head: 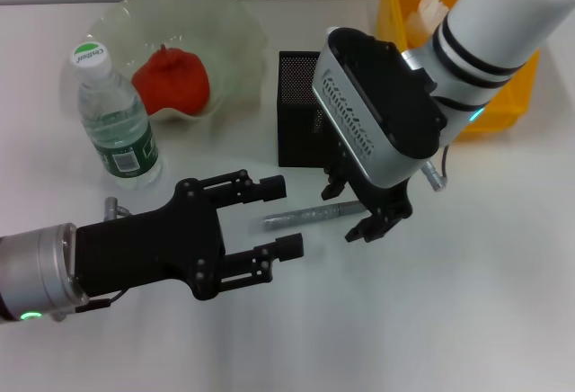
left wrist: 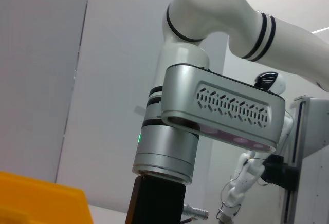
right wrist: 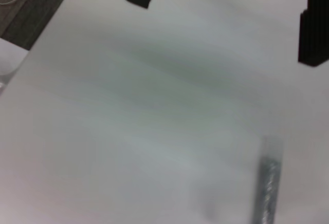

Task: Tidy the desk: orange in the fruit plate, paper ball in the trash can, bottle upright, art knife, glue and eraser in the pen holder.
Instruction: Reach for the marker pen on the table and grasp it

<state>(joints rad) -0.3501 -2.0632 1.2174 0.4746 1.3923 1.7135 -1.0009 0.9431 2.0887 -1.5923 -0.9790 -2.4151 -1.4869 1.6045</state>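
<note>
Left gripper (head: 269, 221) sits nearest the head camera, well above the near part of the table (head: 467, 320), fingers (head: 278, 188) spread apart and gripping nothing. It points toward the art knife and reads as a standby or support pose rather than a grasp.

Art knife (head: 310, 215), a slim grey stick, lies flat on the table just beyond those fingertips; its near end shows again in the right wrist view (right wrist: 267, 183). Flat and thin, it will likely need a pinch from above across its narrow width.

Right gripper (head: 377, 212) hangs directly over the knife's far end, wrist tilted downward. Its dark fingers (head: 367, 227) stand apart either side of the stick, not yet closed on it; contact cannot be confirmed. Judgement: step in hand is the knife pickup, for transfer to the pen holder.

Pen holder (head: 301, 109), a black mesh box, stands upright just behind the right gripper, partly hidden by it. A short carry, which fits the right arm taking this job.

Water bottle (head: 115, 118) stands upright on the left, cap up, so that item appears done.

Fruit plate (head: 225, 23), pale and wavy-rimmed, lies behind the bottle with a red-orange fruit (head: 172, 80) resting inside it; it looks apple-like, though the task calls it an orange.

Yellow bin (head: 503, 109) is farthest right, with something pale inside, possibly the paper ball; cannot tell.

Glue and eraser: not identifiable.
</note>
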